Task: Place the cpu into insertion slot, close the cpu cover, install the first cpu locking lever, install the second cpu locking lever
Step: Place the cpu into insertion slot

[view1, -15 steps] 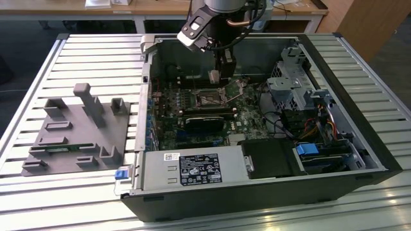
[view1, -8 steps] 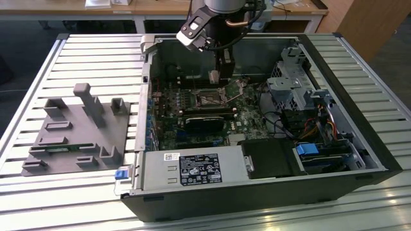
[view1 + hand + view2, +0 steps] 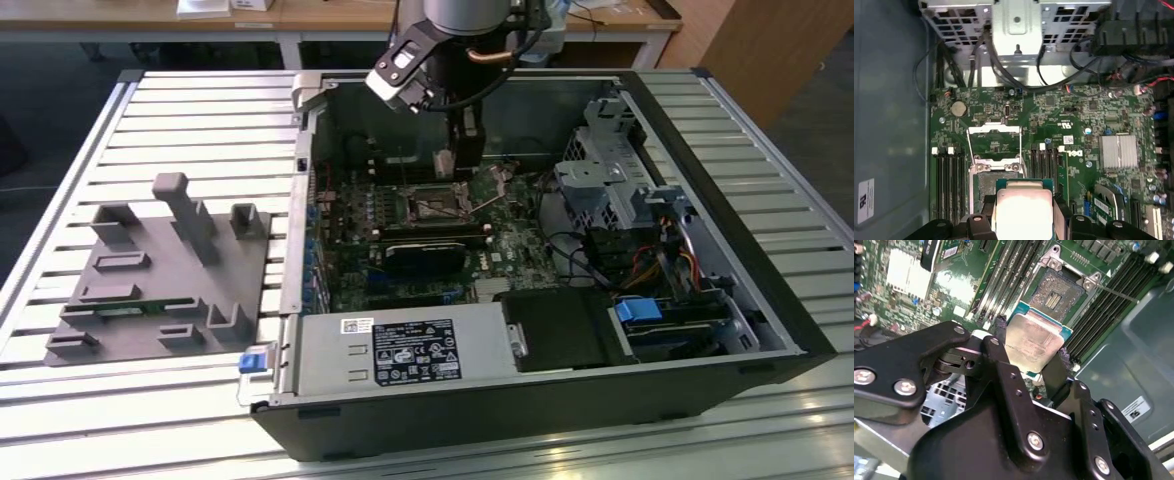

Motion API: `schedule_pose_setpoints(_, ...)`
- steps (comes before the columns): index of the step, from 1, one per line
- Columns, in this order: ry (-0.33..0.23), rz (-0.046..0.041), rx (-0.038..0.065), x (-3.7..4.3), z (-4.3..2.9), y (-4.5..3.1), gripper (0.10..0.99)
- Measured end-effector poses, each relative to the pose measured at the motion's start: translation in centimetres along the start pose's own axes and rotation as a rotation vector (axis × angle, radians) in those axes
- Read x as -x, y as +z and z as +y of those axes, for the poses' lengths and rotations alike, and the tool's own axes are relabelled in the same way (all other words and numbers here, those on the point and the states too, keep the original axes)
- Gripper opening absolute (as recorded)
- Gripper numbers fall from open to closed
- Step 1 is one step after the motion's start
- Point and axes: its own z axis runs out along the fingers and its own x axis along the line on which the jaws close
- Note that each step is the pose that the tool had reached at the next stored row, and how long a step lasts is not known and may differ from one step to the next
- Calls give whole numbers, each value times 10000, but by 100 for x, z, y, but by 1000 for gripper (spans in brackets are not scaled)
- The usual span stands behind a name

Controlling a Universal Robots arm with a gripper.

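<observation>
You had the gripper (image 3: pixel 1029 347) closed on the cpu (image 3: pixel 1035 340). Its black fingers (image 3: pixel 999 347) pinched two opposite edges, so the pale metal face showed between them. Holding it by the edges probably kept the underside clear and the chip square to the socket.

In both wrist views the cpu hung over the green motherboard (image 3: pixel 1079 115), just beside the insertion slot (image 3: pixel 1055 294) and overlapping its near edge. It was apart from the slot and not yet seated. The slot's dark centre lay bare.

The cpu cover (image 3: pixel 994 131) was swung open, folded back on the side toward the metal drive cage (image 3: pixel 1019 30). That left the way down into the slot unobstructed.

In the exterior view the arm reached down into the open computer case (image 3: pixel 747 300), which lay on its side on the slatted desk (image 3: pixel 200 110). The grey fixture block (image 3: pixel 160 270) sat well apart, at the exterior view's left.
</observation>
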Motion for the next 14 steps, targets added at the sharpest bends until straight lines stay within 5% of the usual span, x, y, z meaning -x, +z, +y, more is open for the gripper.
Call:
schedule_pose_setpoints(3, -456, 36, -5, -1, -1, 17, 537)
schedule_pose_setpoints(14, -492, 40, -6, -1, -3, 47, 537)
